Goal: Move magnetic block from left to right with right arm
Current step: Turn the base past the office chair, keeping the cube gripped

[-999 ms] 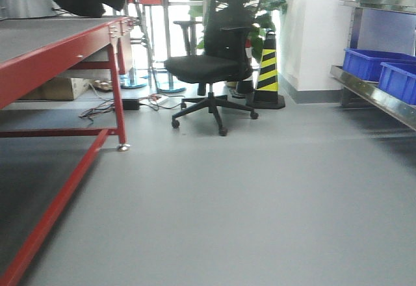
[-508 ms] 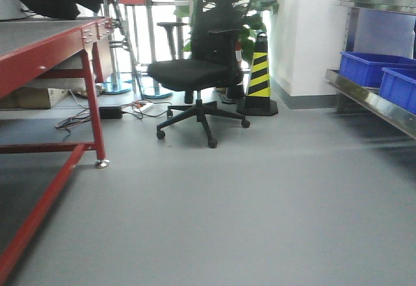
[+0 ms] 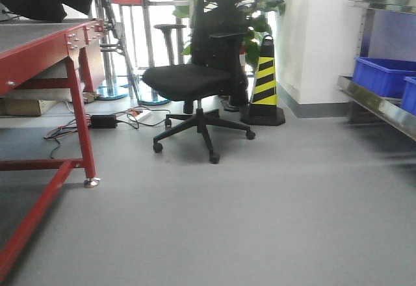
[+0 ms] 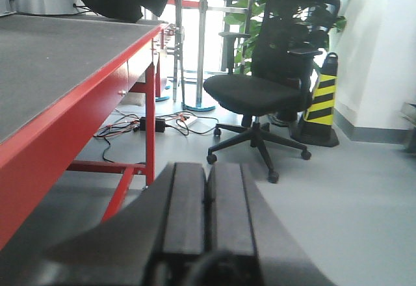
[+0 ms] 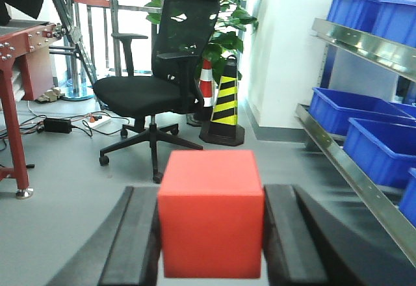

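The magnetic block (image 5: 211,211), a plain bright red cube, fills the lower middle of the right wrist view. My right gripper (image 5: 211,198) is shut on it, one black finger pressed to each side, and holds it in the air above the grey floor. In the left wrist view my left gripper (image 4: 207,175) is shut with nothing in it, its two dark fingers pressed together, beside the red table (image 4: 84,97). Neither arm nor the block shows in the front view.
A red-framed table (image 3: 39,58) stands at the left. A black office chair (image 3: 195,78) and a yellow-black cone (image 3: 265,81) stand ahead. Steel shelves with blue bins (image 3: 383,75) line the right wall. Cables (image 3: 104,122) lie on the floor under the table.
The front view has shifted: the red table has slid left, the chair and cone sit nearer and larger. The base has moved forward and rightward.
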Motion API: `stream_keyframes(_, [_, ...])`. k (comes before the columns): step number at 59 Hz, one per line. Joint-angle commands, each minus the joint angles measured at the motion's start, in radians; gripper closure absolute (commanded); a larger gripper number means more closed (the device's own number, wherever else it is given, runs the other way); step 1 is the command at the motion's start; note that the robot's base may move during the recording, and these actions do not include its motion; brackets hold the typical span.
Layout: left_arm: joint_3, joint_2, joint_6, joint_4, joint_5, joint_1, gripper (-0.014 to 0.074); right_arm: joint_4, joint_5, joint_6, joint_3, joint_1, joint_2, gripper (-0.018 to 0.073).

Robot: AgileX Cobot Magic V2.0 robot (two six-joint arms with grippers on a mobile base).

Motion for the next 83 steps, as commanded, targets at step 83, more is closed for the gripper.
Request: stream_keyframes(83, [0.008,-0.012,-0.004,0.0,-0.088,0.0,0.0713,-0.011,-0.096,0.0,-0.027,-0.005,0.012,0.0368])
